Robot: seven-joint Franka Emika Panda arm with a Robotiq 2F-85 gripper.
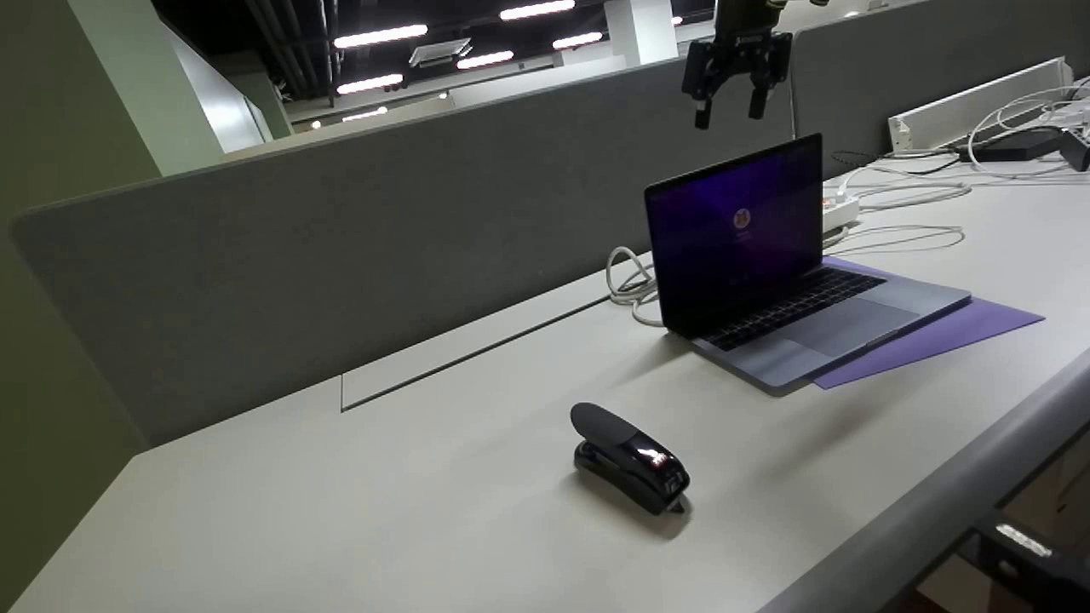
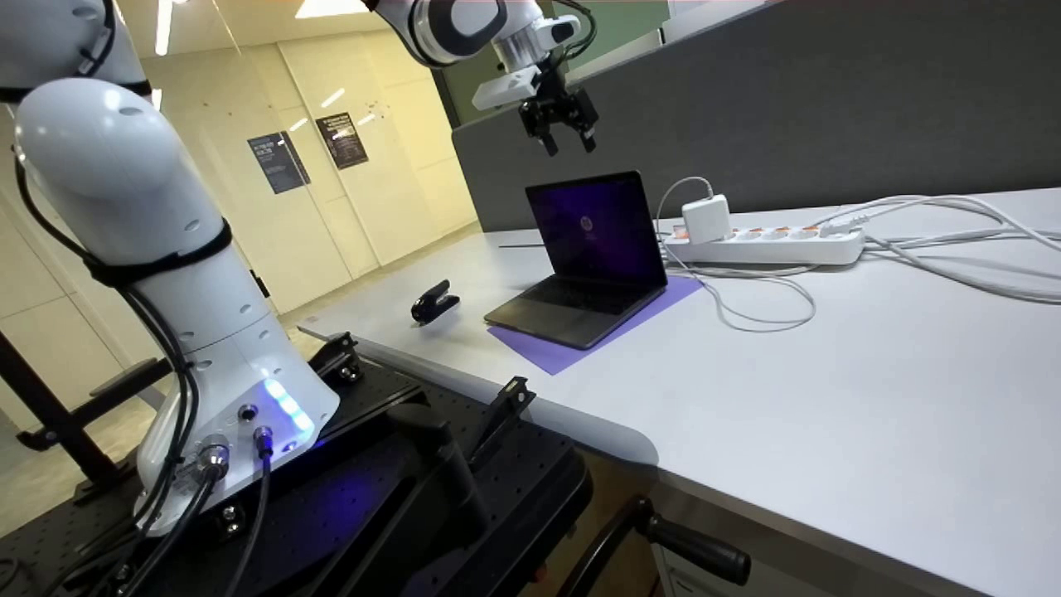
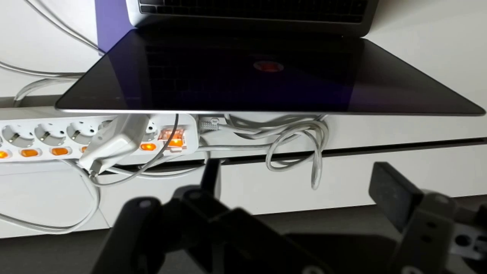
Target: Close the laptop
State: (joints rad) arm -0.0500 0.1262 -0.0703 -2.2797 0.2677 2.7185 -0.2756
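At the near side, a black crank (image 2: pixel 700 547) close by a black cart (image 2: pixel 539 477); the white arm (image 2: pixel 220 332) stands on the cart, a blue light (image 2: pixel 288 405) lit at its base. Next the pale desk (image 2: pixel 829 398). On it, a black stapler (image 1: pixel 634 460), top lever (image 1: pixel 600 424) raised at one end, well apart from the laptop (image 1: pixel 788 296). Laptop rests open on the desk, partly over a purple sheet (image 1: pixel 945 340) that pokes out from under it; lid (image 2: pixel 597 240) upright, leaning slightly back, screen (image 1: pixel 715 255) a dim purple with a round picture (image 1: pixel 742 219) near the middle. Behind the lid, a white power strip (image 2: pixel 771 251) with a charger (image 2: pixel 707 219) plugged in, switches (image 3: pixel 148 147) glowing orange in the wrist view; a loose coil of white cable (image 3: pixel 321 131) just beside. Gripper (image 2: pixel 570 146) hangs higher than the lid, apart from it, tips down. Fingers (image 3: pixel 393 194) spread, a wide gap between them; in the wrist view they show past the lid's top edge, toward the grey partition (image 1: pixel 383 272) along the desk's back. Farthest off, a pale yellow wall (image 2: pixel 406 124) bearing two dark posters (image 2: pixel 279 162).
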